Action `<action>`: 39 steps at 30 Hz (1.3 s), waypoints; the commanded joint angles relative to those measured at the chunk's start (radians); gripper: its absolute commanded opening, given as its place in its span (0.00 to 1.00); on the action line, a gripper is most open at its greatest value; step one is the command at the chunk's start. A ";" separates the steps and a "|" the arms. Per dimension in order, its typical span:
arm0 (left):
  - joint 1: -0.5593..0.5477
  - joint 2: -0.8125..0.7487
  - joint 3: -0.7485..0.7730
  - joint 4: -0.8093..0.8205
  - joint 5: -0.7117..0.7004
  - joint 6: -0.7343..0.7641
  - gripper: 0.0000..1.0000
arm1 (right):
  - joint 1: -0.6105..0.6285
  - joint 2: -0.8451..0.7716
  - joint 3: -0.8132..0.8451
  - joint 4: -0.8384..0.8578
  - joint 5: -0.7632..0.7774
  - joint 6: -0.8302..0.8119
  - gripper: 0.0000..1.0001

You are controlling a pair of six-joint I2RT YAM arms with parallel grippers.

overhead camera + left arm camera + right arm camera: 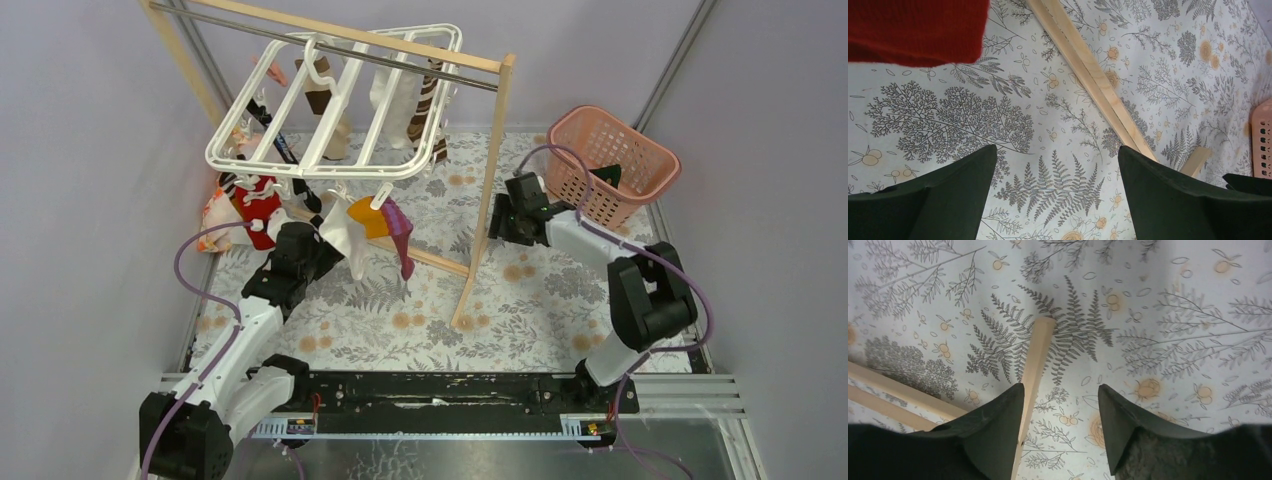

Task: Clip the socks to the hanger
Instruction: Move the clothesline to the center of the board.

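Hanging by its hook from the metal rod (400, 55) of the wooden rack (490, 190), the hanger (335, 100) tilts above the far left part of the table (540, 300), its near edge lower than its far edge. Several socks (430, 110) already dangle from its clips. Along the near edge hang a red sock (262, 205), a white sock (340, 235), an orange sock (368, 215) and a purple sock (400, 235). Under the far bars hang brown-striped, white, tan and black ones.

The left gripper (300, 240) is raised just beside the red and white socks. Its wrist view shows the jaws spread wide with nothing between them (1058, 155), the red sock (918, 30) hanging at the top left and the rack's base bar (1093, 75) crossing the flowered table cover.

The right gripper (510, 215) hovers close to the rack's right upright, between it and the pink basket (610, 165) in the far right corner. Its jaws stand apart at a moderate gap and hold nothing (1060, 390). The rack's wooden foot (1035, 355) lies on the table below, partly behind one finger.

A patterned cloth (215, 215) lies at the table's left edge, behind the red sock. Something dark sits in the basket.
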 commanded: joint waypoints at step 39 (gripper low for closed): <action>-0.011 -0.010 0.026 -0.014 -0.008 0.017 0.99 | 0.059 0.463 0.400 -0.035 0.202 -0.048 0.23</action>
